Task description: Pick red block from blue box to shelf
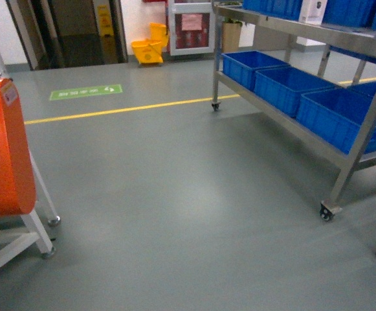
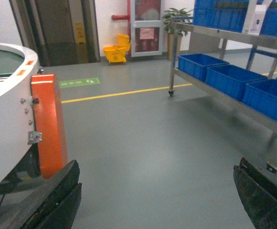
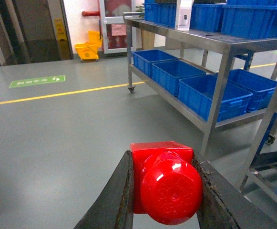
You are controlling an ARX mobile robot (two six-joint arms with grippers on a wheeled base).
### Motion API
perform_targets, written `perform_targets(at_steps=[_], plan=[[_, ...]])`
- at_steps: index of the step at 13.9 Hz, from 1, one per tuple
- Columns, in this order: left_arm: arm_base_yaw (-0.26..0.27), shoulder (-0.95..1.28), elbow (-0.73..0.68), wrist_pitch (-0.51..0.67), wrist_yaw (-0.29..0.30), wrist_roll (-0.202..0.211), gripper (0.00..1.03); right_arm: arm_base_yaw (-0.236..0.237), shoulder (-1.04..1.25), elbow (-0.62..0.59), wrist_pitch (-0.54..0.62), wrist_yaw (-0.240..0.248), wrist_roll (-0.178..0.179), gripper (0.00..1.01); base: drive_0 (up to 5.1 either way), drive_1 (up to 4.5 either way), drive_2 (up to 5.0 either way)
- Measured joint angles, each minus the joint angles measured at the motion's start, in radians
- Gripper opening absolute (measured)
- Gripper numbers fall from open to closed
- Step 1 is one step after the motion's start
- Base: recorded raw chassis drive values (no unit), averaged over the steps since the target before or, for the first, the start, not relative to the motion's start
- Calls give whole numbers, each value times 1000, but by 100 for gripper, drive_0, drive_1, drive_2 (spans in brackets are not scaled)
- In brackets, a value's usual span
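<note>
Red and glossy, the red block (image 3: 164, 183) sat clenched between the two dark fingers (image 3: 117, 195) of the right claw (image 3: 166, 200), its round stud facing the wrist camera. Ahead of that claw and to its right stood the shelf (image 3: 214, 45), steel-railed, with dark blue crates (image 3: 214, 93) on its tiers. The left claw (image 2: 157, 200) was released, its fingers wide apart with nothing between them; an orange panel (image 2: 47, 124) stood just to its left. Grey floor (image 1: 175, 207) lay beneath both claws.
</note>
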Motion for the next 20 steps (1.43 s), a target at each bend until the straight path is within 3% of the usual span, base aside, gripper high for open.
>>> perform_targets(at_steps=[20], plan=[[0, 0, 0, 0, 0, 0, 98, 0, 0, 0, 0, 0, 0, 27, -152, -152, -152]])
